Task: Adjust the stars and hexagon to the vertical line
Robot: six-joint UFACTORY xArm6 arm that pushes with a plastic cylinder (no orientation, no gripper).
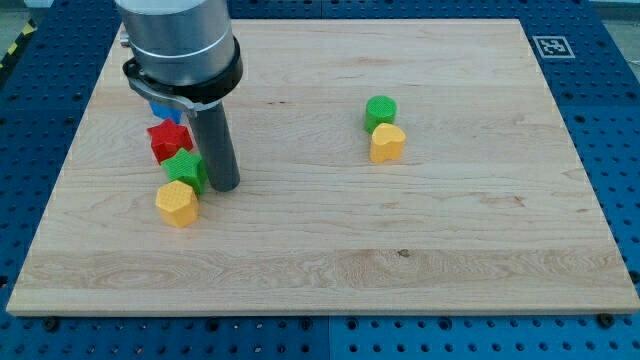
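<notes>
A red star [168, 141], a green star [186, 170] and a yellow hexagon [177, 203] stand in a near-vertical row at the view's left of the wooden board [330, 240], touching one another. A blue block [160, 110] shows partly above the red star, mostly hidden by the arm. My tip [224, 187] rests on the board just right of the green star, touching or nearly touching it. At the view's centre right a green cylinder [380, 111] stands directly above a yellow heart-like block [387, 143], touching it.
The arm's grey body [178, 45] covers the board's upper left corner. A black-and-white marker tag [551, 46] sits at the board's upper right corner. Blue perforated table surrounds the board.
</notes>
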